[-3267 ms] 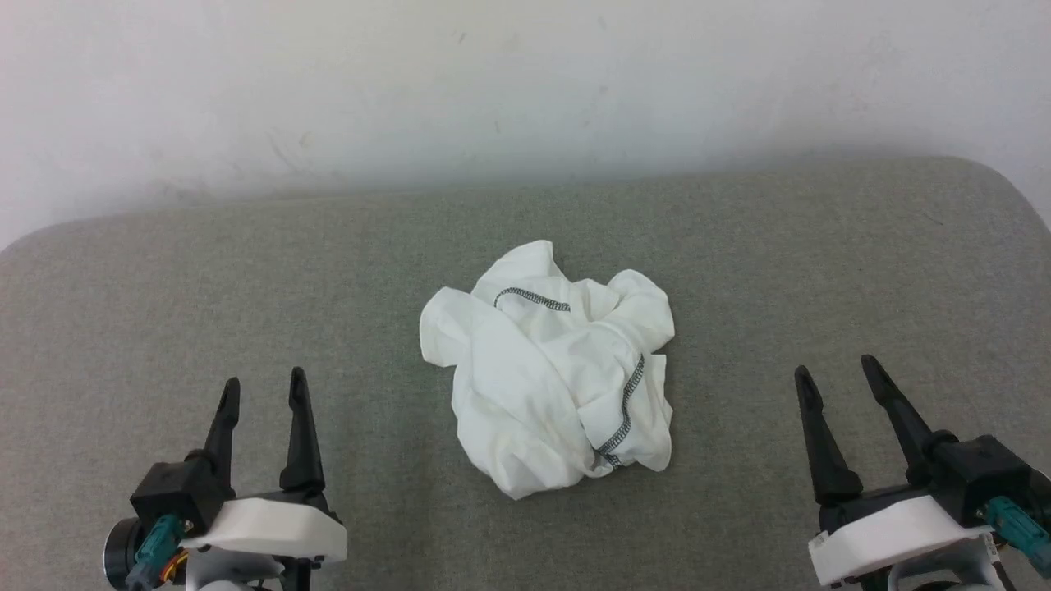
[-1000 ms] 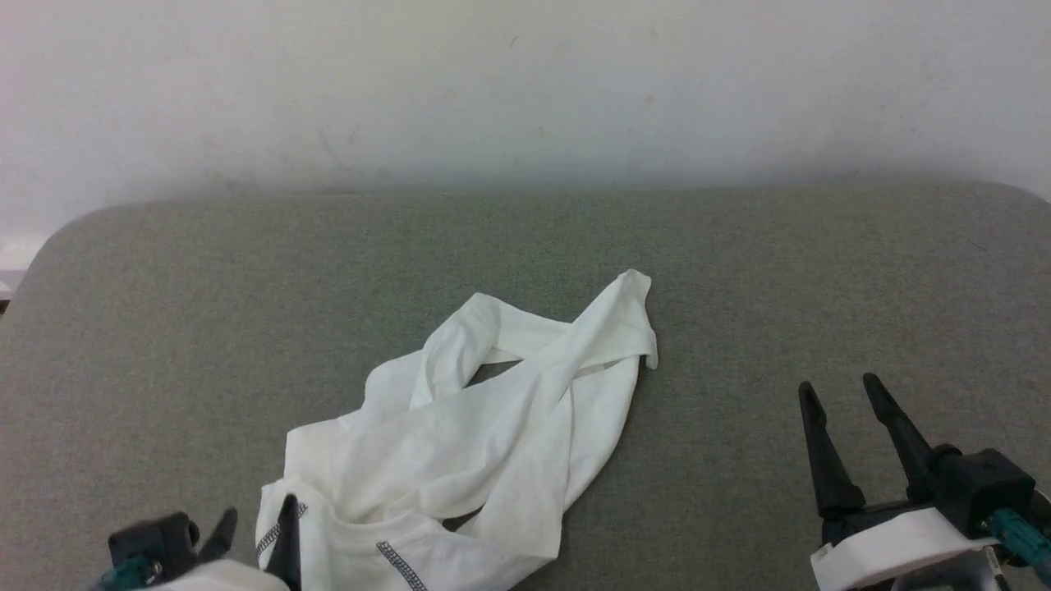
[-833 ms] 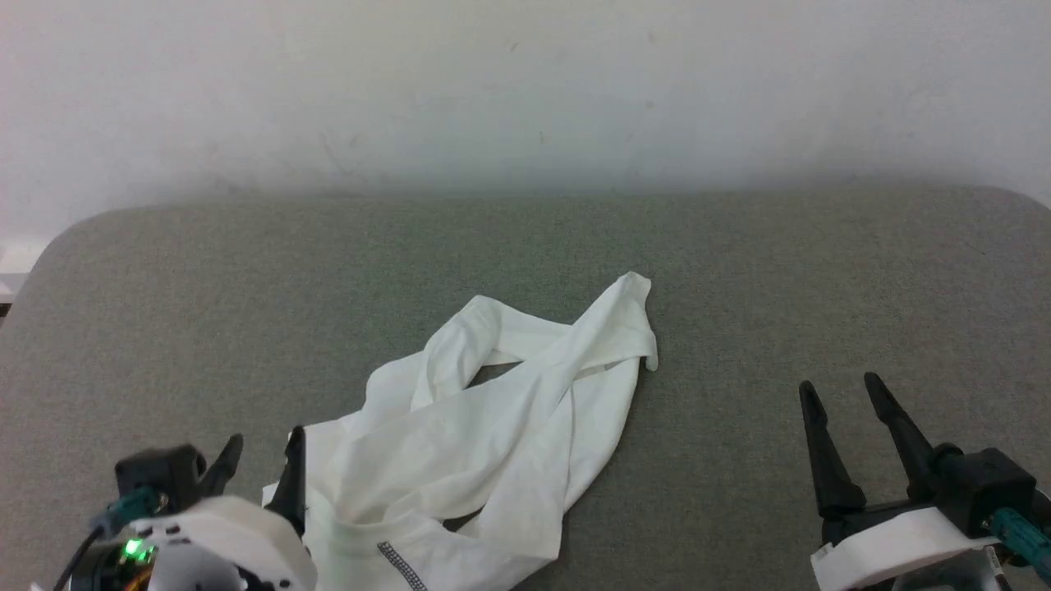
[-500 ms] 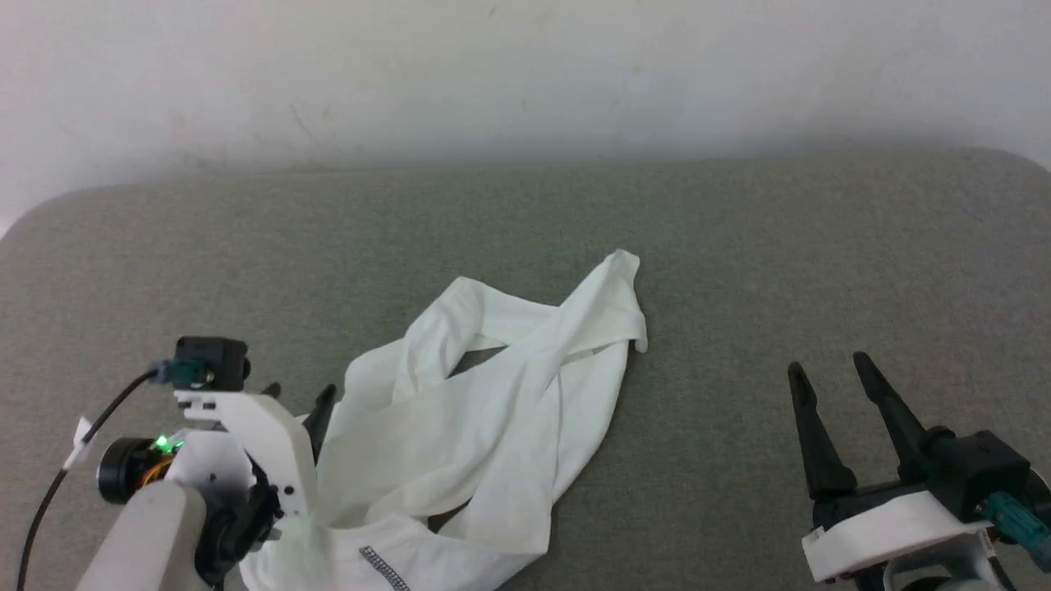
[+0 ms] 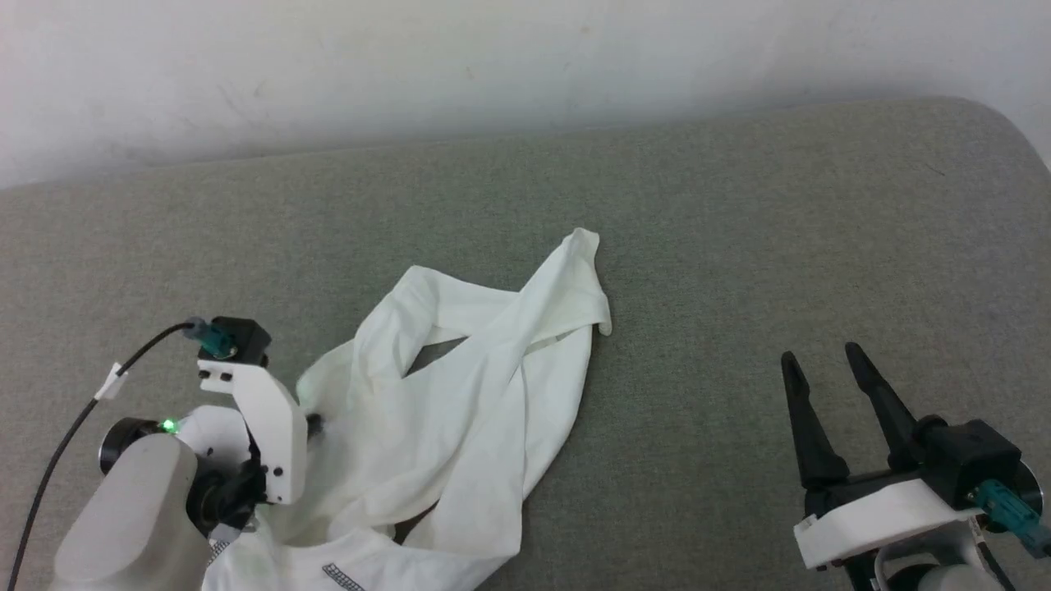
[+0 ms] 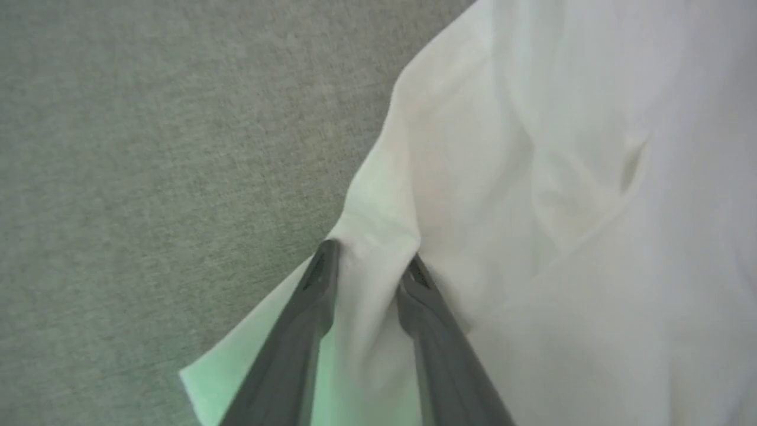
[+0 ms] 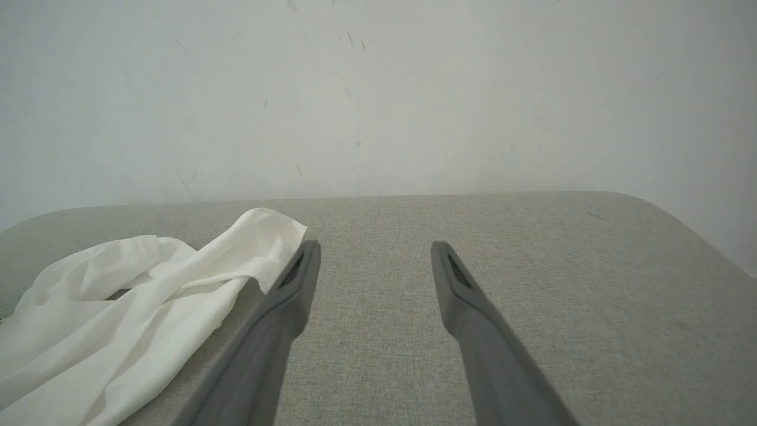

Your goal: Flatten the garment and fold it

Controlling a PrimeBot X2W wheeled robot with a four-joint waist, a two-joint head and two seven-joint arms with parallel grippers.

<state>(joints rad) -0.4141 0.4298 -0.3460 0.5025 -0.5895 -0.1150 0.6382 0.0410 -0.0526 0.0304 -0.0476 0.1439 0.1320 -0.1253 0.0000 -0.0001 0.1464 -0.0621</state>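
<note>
A plain white wall (image 5: 493,49) stands behind a wide grey fabric-covered surface (image 5: 739,246) with rounded corners. The garment (image 5: 460,394) lies on it, left of the middle and towards the robot's side. It is rumpled and twisted. Two long bands of white cloth cross over each other, leaving a small gap of grey between them, and one tapered end (image 5: 585,246) reaches up towards the middle of the surface. A short run of dark patterned stitching (image 5: 342,577) shows at the near edge, by the robot's left forearm.

The left gripper (image 6: 371,260) points down into the garment's left edge. Its two dark fingers (image 6: 319,296) stand fairly close together, with a raised ridge of the white cloth filling the space between them and touching both, so they pinch the fabric. A small green light (image 5: 169,426) glows on that wrist, and a black cable (image 5: 57,460) loops away from it.

The right gripper (image 5: 821,355) hangs over bare grey surface, well apart from the garment. Its fingers are spread wide with nothing between them.
</note>
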